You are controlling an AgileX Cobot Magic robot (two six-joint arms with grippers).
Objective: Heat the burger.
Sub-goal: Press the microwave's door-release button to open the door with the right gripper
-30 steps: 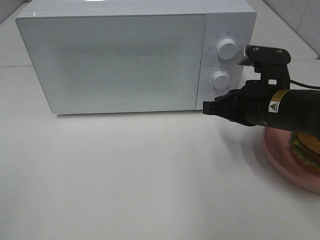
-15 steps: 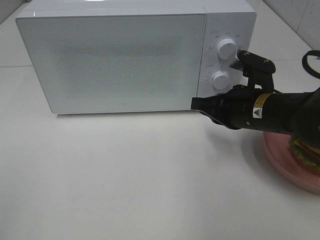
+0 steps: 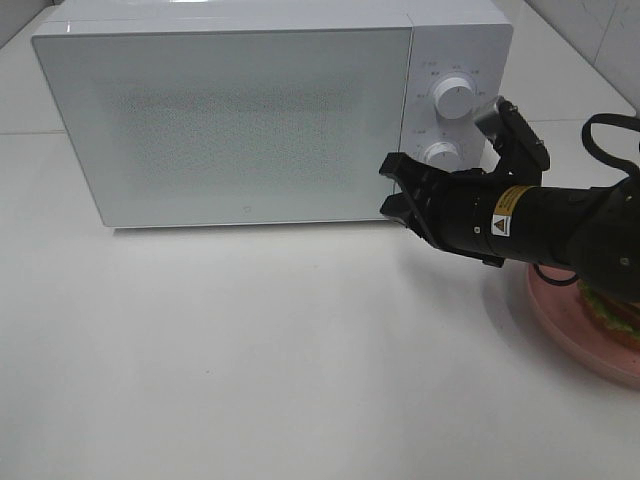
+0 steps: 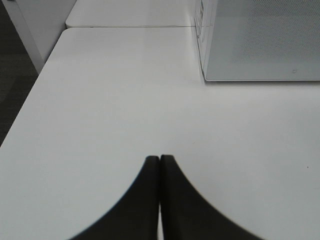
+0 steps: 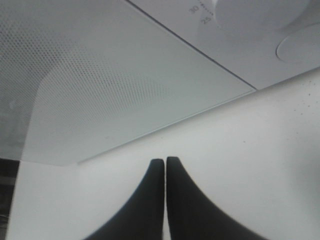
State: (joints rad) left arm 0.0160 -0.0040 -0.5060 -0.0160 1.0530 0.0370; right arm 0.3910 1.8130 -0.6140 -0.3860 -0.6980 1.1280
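Right gripper [image 3: 390,185]: Its two black jaws are pressed together and hold nothing. The tips sit at the low corner of the microwave door [image 3: 230,120], on the side where the knobs are.
Why there: I think this is the edge of the door that swings out. Jaws pressed flat make one thin tip, good for hooking that edge.
Microwave door: It is closed. It is right in front of the jaw tips and runs away from them. I cannot tell if the tips touch it.
Lower knob [image 3: 440,155]: Just behind the tips and a bit higher. The upper knob [image 3: 455,97] is higher again.
Burger [image 3: 612,310]: Far behind the right jaws, back past the wrist and under the arm. Only a bit of green and brown peeks out. It is well apart from the tips.
Pink plate [image 3: 570,330]: The burger waits on it, out of the way, because the door must open first.
Left gripper [image 4: 159,159]: Its jaws are together too, with nothing in them. It hangs over the bare white table [image 4: 115,90], with the microwave ahead and well apart. It looks like it is only waiting.
Step now: Getting the door open, I think. The burger is not yet picked up.
Watch out: The door is smooth, so the tips might slip off.
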